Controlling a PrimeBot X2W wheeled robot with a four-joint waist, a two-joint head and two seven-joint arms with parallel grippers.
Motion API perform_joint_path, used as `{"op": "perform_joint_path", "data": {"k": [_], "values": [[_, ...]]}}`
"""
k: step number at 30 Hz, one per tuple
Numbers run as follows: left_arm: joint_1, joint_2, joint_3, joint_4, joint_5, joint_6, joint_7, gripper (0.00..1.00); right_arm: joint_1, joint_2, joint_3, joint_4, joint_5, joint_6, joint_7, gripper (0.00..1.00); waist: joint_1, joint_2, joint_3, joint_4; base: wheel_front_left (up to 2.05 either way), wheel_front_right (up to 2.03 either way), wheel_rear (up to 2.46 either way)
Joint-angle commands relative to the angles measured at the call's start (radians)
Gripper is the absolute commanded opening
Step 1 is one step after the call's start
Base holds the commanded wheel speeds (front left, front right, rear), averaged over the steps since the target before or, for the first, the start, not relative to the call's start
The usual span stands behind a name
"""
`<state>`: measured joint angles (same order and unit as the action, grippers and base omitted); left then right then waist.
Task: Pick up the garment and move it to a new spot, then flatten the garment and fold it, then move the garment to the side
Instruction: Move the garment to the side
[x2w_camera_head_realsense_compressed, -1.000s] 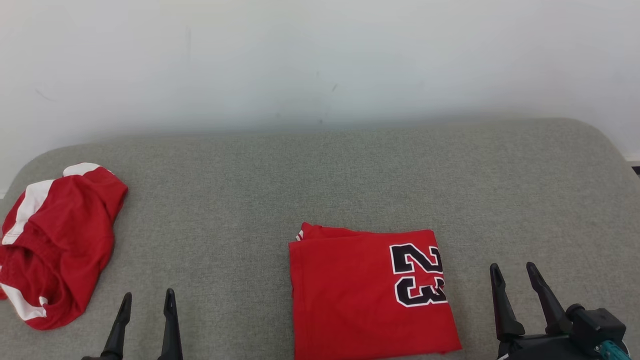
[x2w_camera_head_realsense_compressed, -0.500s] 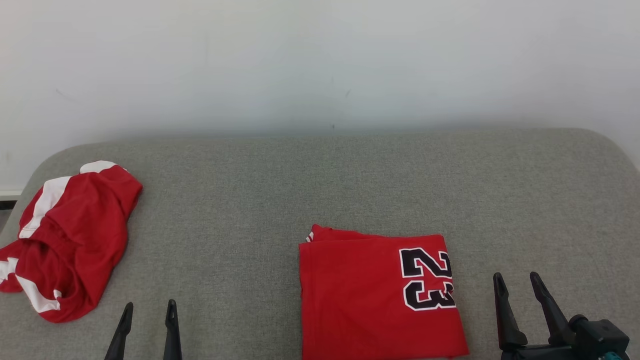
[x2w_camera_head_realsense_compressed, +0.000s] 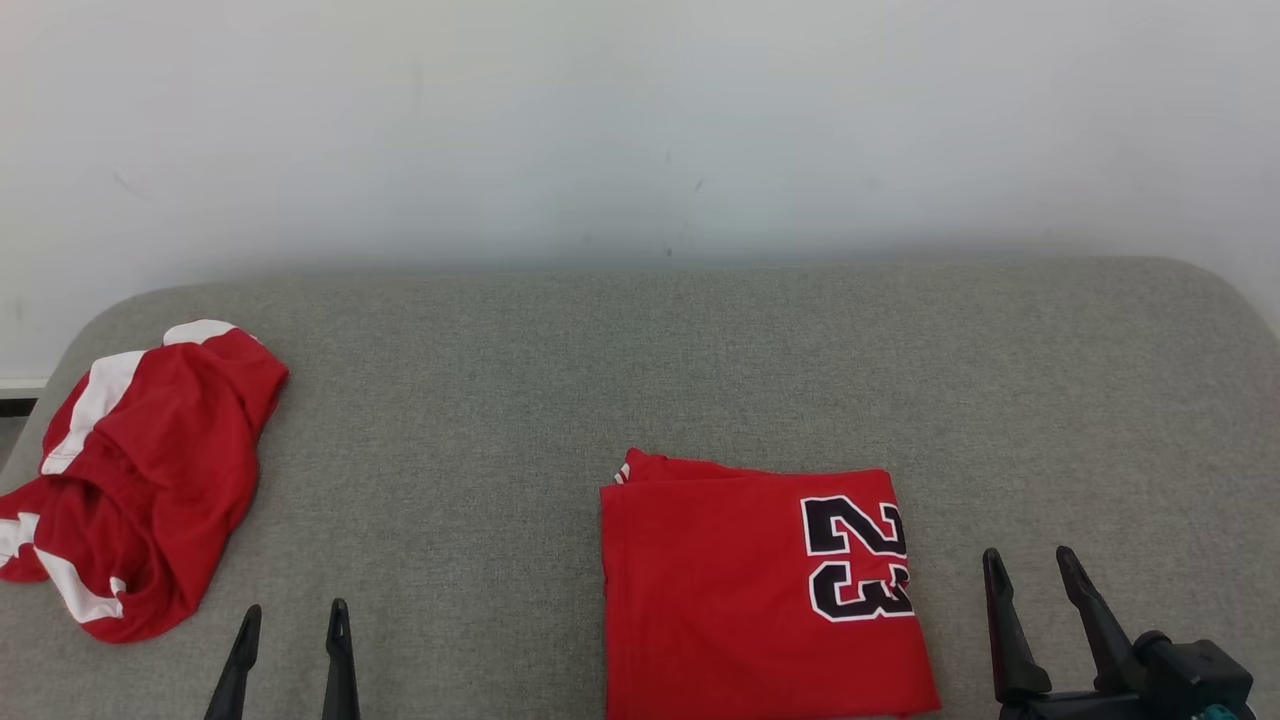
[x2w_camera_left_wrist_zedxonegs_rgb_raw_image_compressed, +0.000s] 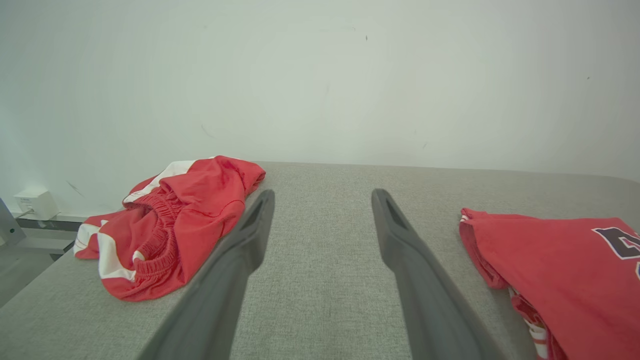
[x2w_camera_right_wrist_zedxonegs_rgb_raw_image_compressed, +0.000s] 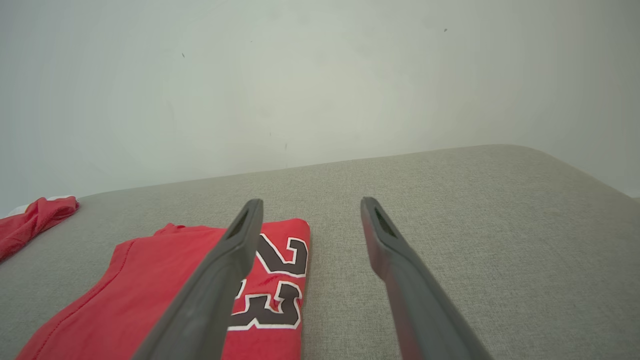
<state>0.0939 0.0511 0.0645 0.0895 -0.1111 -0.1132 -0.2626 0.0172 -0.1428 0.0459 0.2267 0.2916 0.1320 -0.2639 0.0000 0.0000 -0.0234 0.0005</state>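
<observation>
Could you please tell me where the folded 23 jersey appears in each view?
Head view: jersey at the bottom, right of centre.
Left wrist view: jersey at the right edge, cut off.
Right wrist view: jersey at lower left.
Shared landmark: crumpled shorts, left of the jersey in every view.

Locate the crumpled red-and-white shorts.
The crumpled red-and-white shorts lie at the left end of the grey fabric surface in the head view, beyond the left gripper, apart from the folded red jersey.
</observation>
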Motion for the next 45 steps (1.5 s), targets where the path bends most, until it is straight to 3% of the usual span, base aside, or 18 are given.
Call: {"op": "perform_joint_path", "data": {"k": [1, 12, 22, 34, 41, 42, 43, 44, 45], "values": [[0.003, -0.001, 0.002, 0.000, 0.004, 0.002, -0.003, 1.00, 0.003, -0.002, 0.002, 0.002, -0.003, -0.003, 0.000, 1.00, 0.0000, 0.0000, 0.000, 0.001, 0.00, 0.00, 0.00], [-0.017, -0.001, -0.010, 0.006, -0.006, 0.003, -0.003, 1.00, -0.108, -0.047, 0.061, 0.062, 0.002, -0.003, 0.025, 1.00, 0.0000, 0.0000, 0.005, 0.023, 0.00, 0.00, 0.00], [-0.031, -0.001, -0.037, 0.012, -0.028, 0.015, -0.003, 1.00, -0.263, -0.047, 0.109, 0.355, 0.007, -0.003, 0.133, 1.00, 0.0000, 0.0000, 0.019, 0.059, 0.00, 0.00, 0.00], [-0.053, -0.001, -0.051, 0.014, -0.029, 0.017, -0.003, 1.00, -0.400, -0.008, 0.155, 0.655, 0.045, -0.003, 0.126, 1.00, 0.0000, 0.0000, 0.050, 0.076, 0.00, 0.00, 0.00], [-0.063, -0.001, -0.038, 0.026, -0.030, 0.010, -0.003, 1.00, -0.455, 0.027, 0.177, 0.762, 0.075, -0.003, 0.133, 1.00, 0.0000, 0.0000, 0.063, 0.070, 0.00, 0.00, 0.00], [-0.066, -0.001, -0.037, 0.027, -0.031, 0.010, -0.003, 1.00, -0.459, 0.033, 0.185, 0.772, 0.085, -0.003, 0.135, 0.68, 0.0000, 0.0000, 0.065, 0.069, 0.00, 0.00, 0.00], [-0.068, -0.001, -0.036, 0.027, -0.031, 0.009, -0.003, 1.00, -0.463, 0.039, 0.195, 0.781, 0.097, -0.003, 0.142, 0.24, 0.0000, 0.0000, 0.067, 0.068, 0.00, 0.00, 0.00], [-0.069, -0.001, -0.036, 0.027, -0.032, 0.009, -0.003, 1.00, -0.467, 0.043, 0.205, 0.787, 0.111, -0.003, 0.148, 0.00, 0.0000, 0.0000, 0.068, 0.067, 0.00, 0.00, 0.00], [-0.070, -0.001, -0.036, 0.028, -0.033, 0.008, -0.003, 1.00, -0.470, 0.046, 0.215, 0.793, 0.124, -0.003, 0.155, 0.00, 0.0000, 0.0000, 0.070, 0.067, 0.00, 0.00, 0.00]]}}
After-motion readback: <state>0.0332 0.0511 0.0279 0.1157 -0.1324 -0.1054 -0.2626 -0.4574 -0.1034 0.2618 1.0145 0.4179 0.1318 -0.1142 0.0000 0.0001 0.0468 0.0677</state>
